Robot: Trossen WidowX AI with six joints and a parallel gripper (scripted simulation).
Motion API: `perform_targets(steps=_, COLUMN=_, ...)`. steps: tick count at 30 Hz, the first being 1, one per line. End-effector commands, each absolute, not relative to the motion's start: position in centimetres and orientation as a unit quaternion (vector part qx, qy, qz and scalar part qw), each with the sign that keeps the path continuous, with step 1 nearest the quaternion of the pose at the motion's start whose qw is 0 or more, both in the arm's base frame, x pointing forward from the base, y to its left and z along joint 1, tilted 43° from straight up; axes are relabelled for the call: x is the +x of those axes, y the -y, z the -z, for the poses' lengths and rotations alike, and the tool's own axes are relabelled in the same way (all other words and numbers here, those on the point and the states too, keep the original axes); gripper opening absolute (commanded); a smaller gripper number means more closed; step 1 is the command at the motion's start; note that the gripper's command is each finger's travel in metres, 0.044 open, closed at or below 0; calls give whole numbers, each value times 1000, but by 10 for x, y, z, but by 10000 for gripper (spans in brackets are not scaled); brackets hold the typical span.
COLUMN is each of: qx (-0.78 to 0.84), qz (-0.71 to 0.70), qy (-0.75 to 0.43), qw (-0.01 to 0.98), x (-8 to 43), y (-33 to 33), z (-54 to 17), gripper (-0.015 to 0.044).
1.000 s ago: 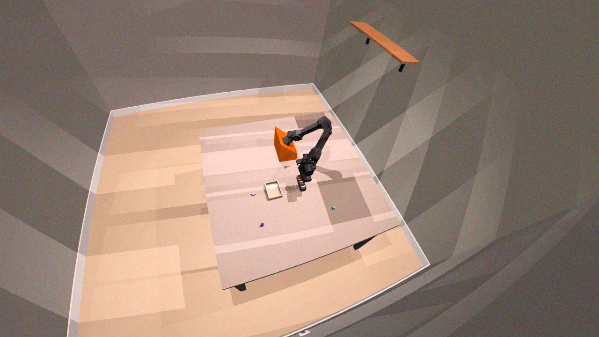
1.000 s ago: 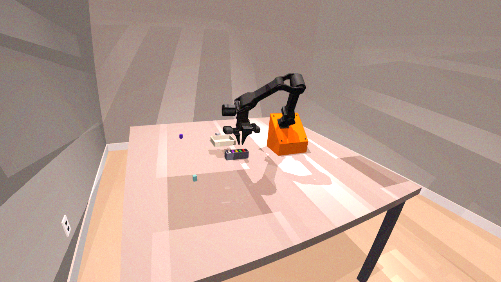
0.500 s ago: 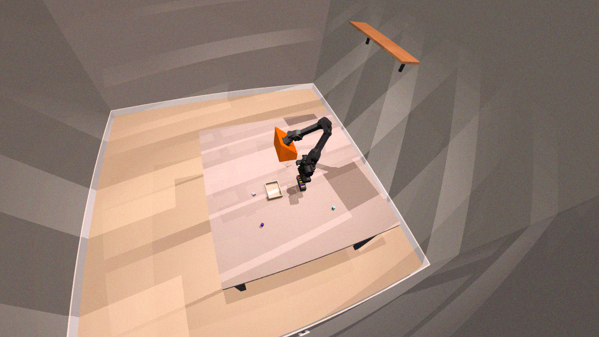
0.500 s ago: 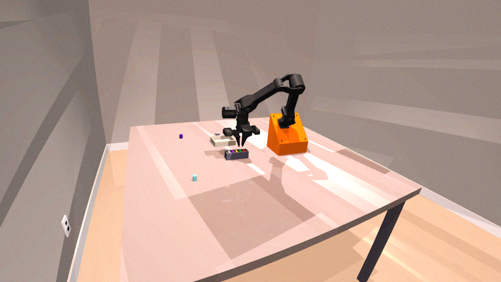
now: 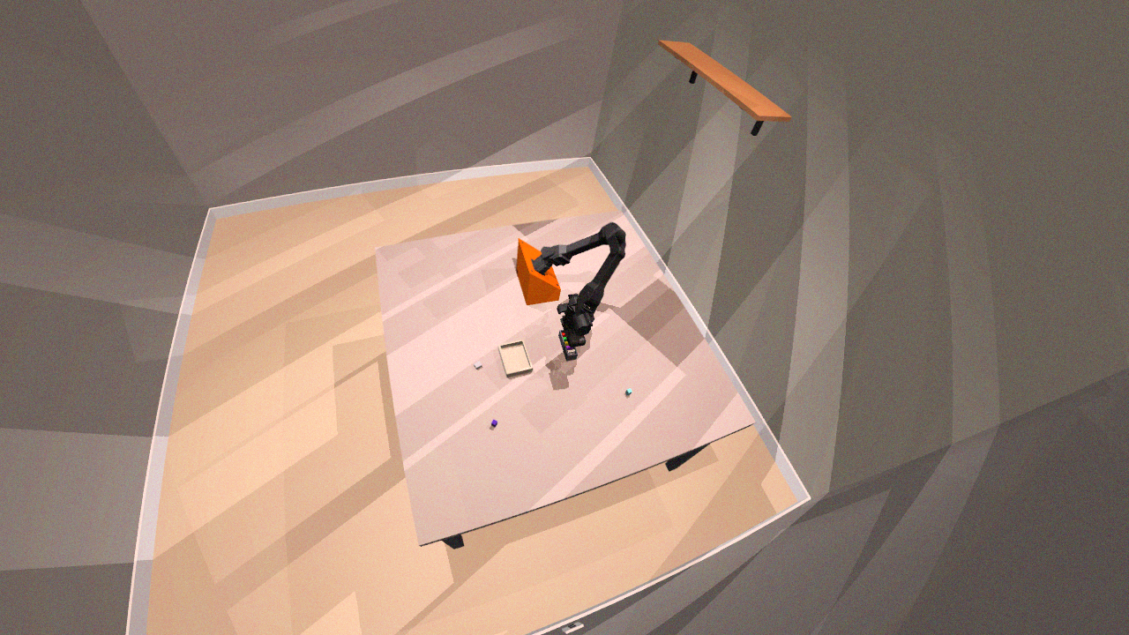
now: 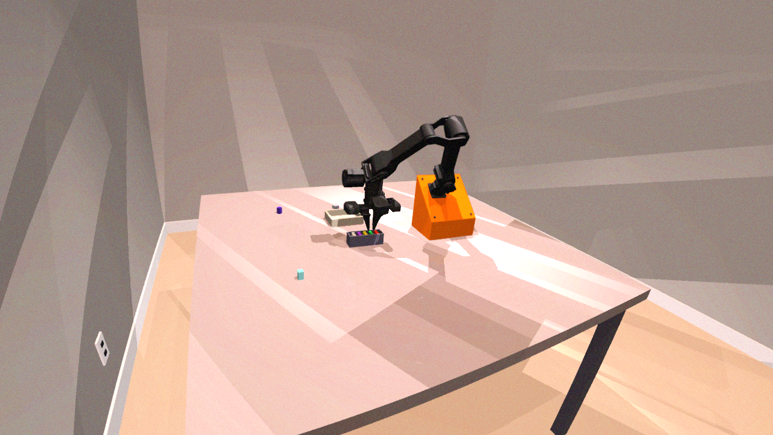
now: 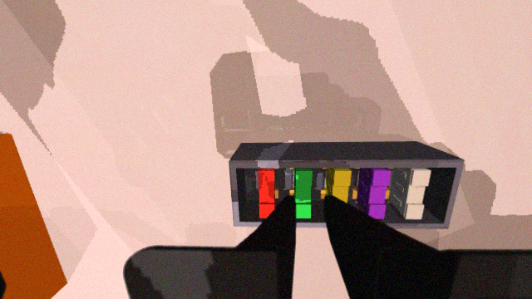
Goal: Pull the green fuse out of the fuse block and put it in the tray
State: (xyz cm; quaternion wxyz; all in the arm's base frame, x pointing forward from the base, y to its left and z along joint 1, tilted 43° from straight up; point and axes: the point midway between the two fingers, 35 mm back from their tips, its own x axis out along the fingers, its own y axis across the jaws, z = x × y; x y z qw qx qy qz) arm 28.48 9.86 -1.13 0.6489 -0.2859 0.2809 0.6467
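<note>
The green fuse (image 7: pixel 302 187) (image 6: pixel 371 232) stands in the dark fuse block (image 7: pixel 341 151) (image 6: pixel 365 241) (image 5: pixel 571 356), between the red fuse (image 7: pixel 266 183) and the yellow fuse (image 7: pixel 342 178). My gripper (image 7: pixel 308 203) (image 6: pixel 371 229) points down with its fingers a small gap apart and nothing held. In the wrist view its tips flank the green fuse, one on the red side and one on the yellow side. In the exterior view they are just over the block's top; contact cannot be told. The cream tray (image 5: pixel 515 359) (image 6: pixel 345 222) is empty where visible. The top view hides the fingertips.
A purple fuse (image 7: pixel 378 188) and a white fuse (image 7: pixel 416 194) stand farther along the block. The orange arm base (image 5: pixel 536 284) (image 6: pixel 453 227) is nearby. A teal cube (image 5: pixel 629 392) (image 6: pixel 300 274), a purple cube (image 5: pixel 494 423) (image 6: pixel 279 210) and a small grey piece (image 5: pixel 477 365) lie on the table.
</note>
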Motion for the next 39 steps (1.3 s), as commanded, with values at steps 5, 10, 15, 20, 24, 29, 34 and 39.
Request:
perform_targets(steps=5, qx=-281, qz=-648, qy=-283, qw=649, x=283, y=-102, z=16, gripper=74)
perform_targets(steps=10, qx=-281, qz=-648, qy=-283, qw=649, x=283, y=-103, z=17, gripper=74)
perform_targets(steps=15, qx=-281, qz=-648, qy=-283, qw=649, x=283, y=-105, z=20, gripper=74)
perform_targets(steps=20, qx=-281, qz=-648, qy=-283, qw=649, x=283, y=-108, z=23, gripper=74)
perform_targets(steps=24, qx=-281, qz=-648, qy=-283, qw=649, x=283, y=-109, z=23, gripper=74)
perform_targets(steps=29, qx=-284, qz=-648, qy=-282, qw=648, x=284, y=-108, z=22, gripper=47)
perform_targets(steps=34, qx=-284, qz=-648, qy=-282, qw=648, x=284, y=-108, z=22, gripper=14)
perform_targets(steps=39, qx=-284, qz=-648, qy=-282, qw=648, x=284, y=-108, z=22, gripper=0)
